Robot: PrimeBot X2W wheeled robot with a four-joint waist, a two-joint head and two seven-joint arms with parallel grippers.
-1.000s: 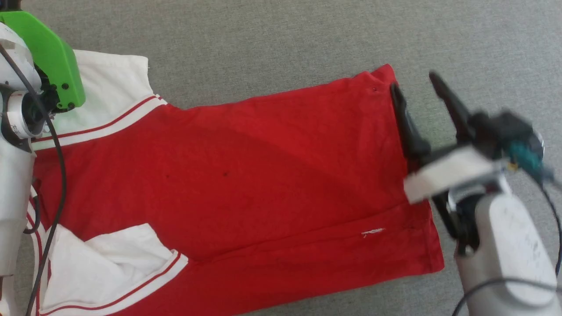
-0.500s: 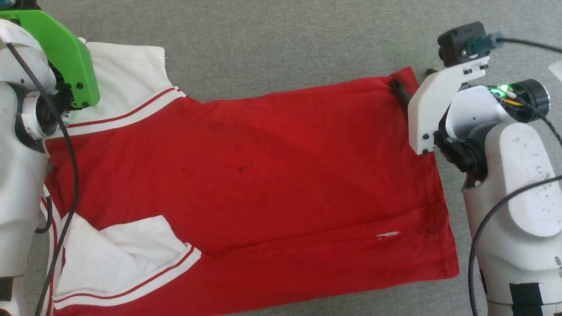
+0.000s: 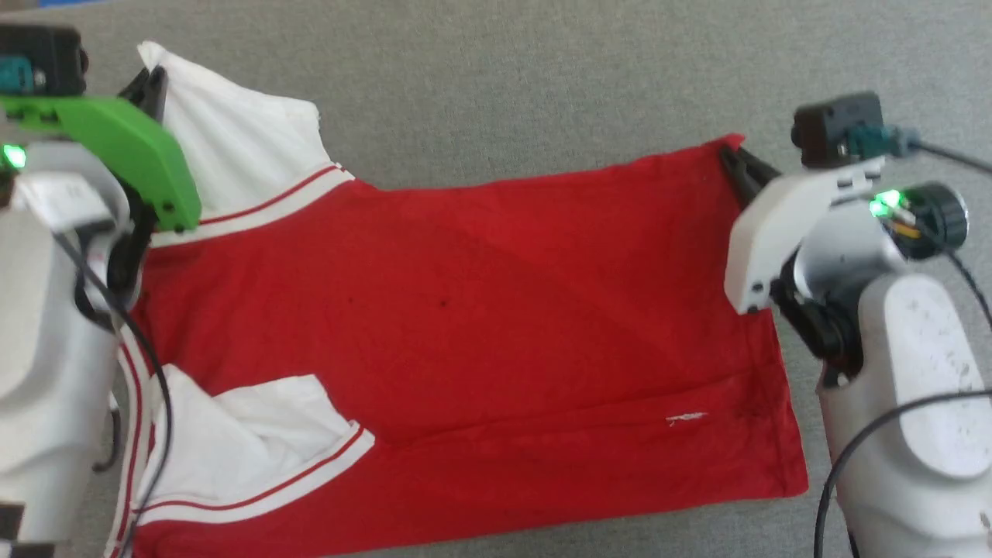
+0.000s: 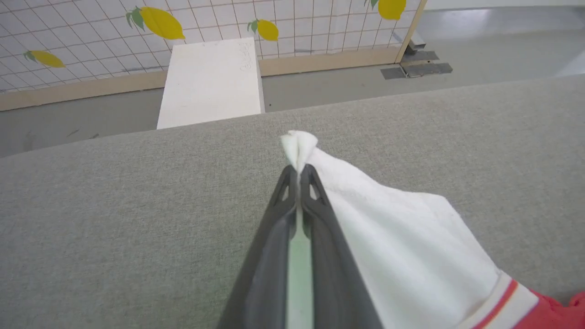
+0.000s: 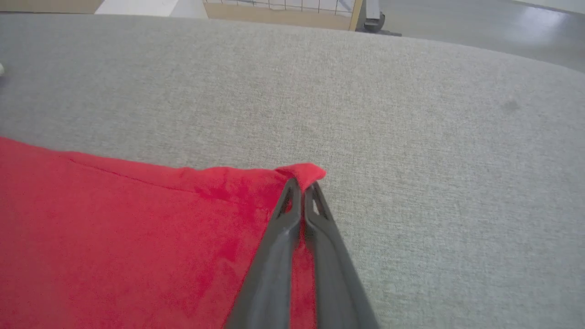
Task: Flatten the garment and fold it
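the garment (image 3: 480, 310) lies spread across the grey bench (image 3: 504, 93), with the left gripper (image 4: 298, 171) showing jaws clamped on its far left white sleeve tip (image 4: 299, 141) and the right gripper (image 5: 302, 185) showing jaws clamped on its far right hem corner (image 5: 305, 172), so flattening seems nearly done and folding already begun.

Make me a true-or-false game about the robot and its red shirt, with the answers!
1. The left gripper pinches the white sleeve of the garment. True.
2. The right gripper is wide open. False: it is shut on the garment's red corner.
3. The garment lies on a grey surface. True.
4. The garment is blue all over. False: it is red with white sleeves.
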